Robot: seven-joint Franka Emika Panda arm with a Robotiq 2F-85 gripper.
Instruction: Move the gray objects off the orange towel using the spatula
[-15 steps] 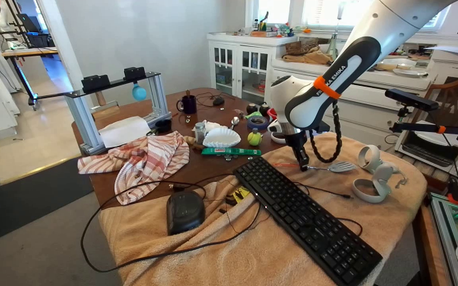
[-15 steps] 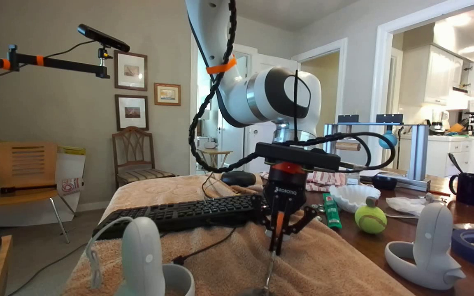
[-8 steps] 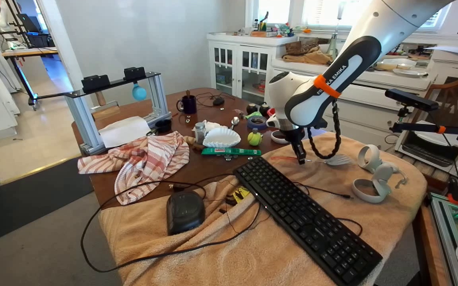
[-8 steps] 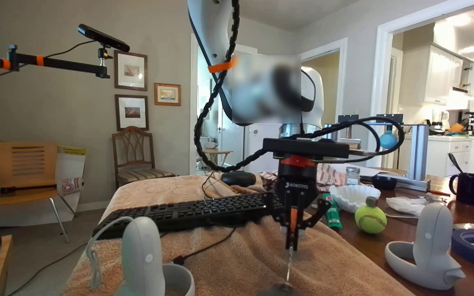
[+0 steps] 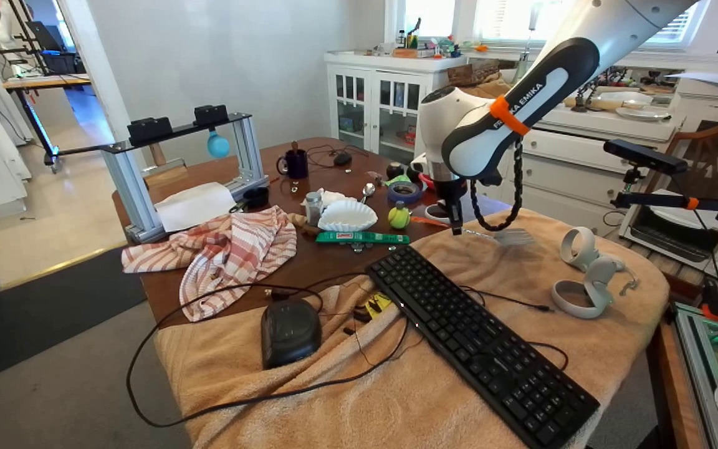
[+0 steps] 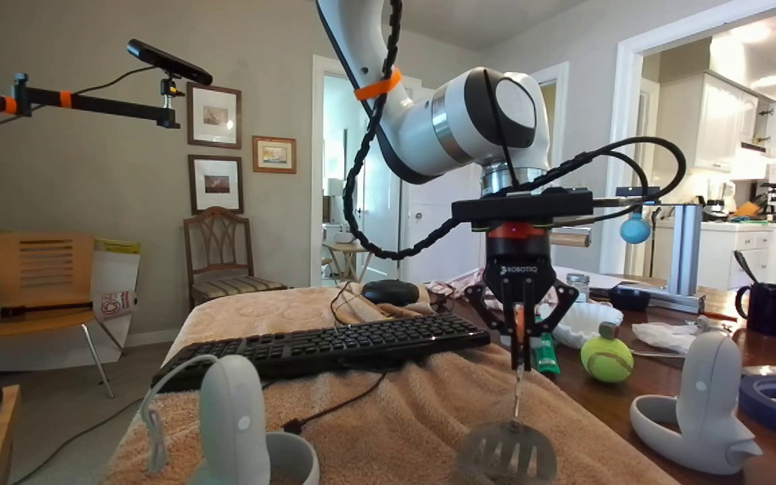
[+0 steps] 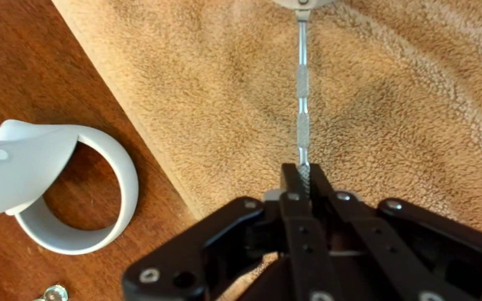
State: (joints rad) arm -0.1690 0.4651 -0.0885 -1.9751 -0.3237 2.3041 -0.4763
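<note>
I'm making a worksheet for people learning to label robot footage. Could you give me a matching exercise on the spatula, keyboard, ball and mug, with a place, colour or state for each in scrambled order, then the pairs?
Column one:
1. spatula
2. keyboard
3. ball
4. mug

Column two:
A. yellow-green
B. black, lying on the towel
C. dark, upright on the bare table
D. clamped in the gripper

Pairs: 1-D; 2-B; 3-A; 4-C
</note>
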